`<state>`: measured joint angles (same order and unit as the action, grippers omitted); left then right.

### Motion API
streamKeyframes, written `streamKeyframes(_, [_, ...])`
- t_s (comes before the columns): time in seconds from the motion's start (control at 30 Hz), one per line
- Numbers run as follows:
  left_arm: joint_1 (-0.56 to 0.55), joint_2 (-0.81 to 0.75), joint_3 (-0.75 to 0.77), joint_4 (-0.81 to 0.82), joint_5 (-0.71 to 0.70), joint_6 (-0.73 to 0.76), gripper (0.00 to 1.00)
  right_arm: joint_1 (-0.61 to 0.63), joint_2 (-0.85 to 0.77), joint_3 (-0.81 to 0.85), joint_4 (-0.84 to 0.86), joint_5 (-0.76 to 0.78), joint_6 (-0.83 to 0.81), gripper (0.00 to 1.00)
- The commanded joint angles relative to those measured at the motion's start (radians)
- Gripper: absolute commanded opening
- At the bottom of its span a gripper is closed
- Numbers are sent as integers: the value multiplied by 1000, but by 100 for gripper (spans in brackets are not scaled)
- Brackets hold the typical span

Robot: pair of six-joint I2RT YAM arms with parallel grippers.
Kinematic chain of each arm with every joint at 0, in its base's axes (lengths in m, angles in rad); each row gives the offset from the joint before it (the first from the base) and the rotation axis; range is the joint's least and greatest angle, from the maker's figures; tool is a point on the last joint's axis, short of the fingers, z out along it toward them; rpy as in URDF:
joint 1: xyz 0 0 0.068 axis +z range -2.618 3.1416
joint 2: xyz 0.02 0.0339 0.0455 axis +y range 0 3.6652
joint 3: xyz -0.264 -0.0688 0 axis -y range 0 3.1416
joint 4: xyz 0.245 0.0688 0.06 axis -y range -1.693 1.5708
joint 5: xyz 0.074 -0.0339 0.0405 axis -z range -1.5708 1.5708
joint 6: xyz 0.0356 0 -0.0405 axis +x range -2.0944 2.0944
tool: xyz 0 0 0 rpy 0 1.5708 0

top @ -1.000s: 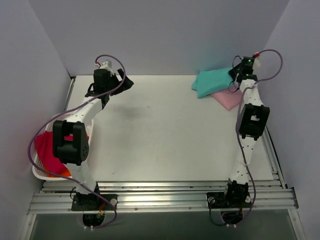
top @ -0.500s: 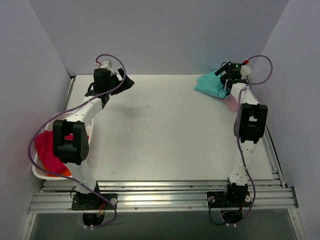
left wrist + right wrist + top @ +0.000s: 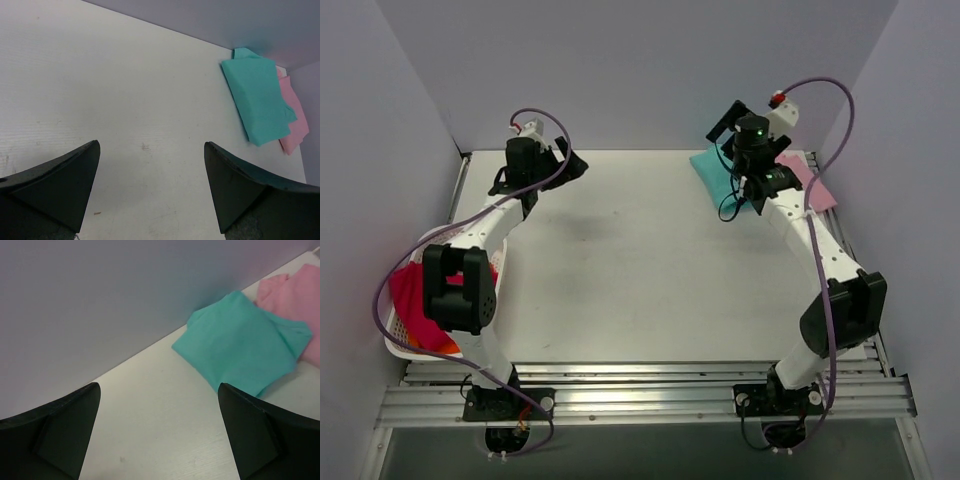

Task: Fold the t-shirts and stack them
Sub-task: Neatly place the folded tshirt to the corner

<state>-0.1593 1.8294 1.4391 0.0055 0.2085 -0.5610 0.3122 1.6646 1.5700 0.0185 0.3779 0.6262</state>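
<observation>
2 t-shirts lie in the upper right of the top view, by the back wall. 1 teal-green t-shirt (image 3: 710,170) is folded into a rough rectangle, and its edge overlaps 1 pale pink t-shirt (image 3: 818,187). The right arm crosses above both and hides where they meet. Each of the 2 grippers, the right gripper (image 3: 159,387) and the left gripper (image 3: 151,145), has its jaws spread wide and holds nothing. At the left edge, 1 white basket (image 3: 392,345) holds red cloth (image 3: 412,300), partly behind the left arm.

Shirts partly hiding
The teal-green folded cloth t-shirt (image 3: 257,97) is covering part of the pale pink cloth t-shirt (image 3: 299,132); the white right arm (image 3: 810,235) is blocking both.
</observation>
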Motion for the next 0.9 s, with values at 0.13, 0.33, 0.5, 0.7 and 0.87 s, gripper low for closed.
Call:
streamKeyframes(0.13, [-9, -58, -3, 60, 22, 4, 94, -30, -42, -157, -68, 142, 29, 100])
streamKeyframes(0.33, [-16, -65, -9, 67, 29, 1, 94, -116, 81, -205, -43, 72, 52, 100])
streamKeyframes(0.5, [-17, -58, -5, 65, 31, 3, 94, -194, 188, -203, 15, 41, 61, 100])
streamKeyframes(0.7, [-17, -36, 4, 64, 26, 7, 94, -254, 299, -162, 32, -2, 73, 100])
streamKeyframes(0.87, [-17, -16, 15, 62, 22, 10, 94, -265, 365, -162, 84, -27, 78, 100])
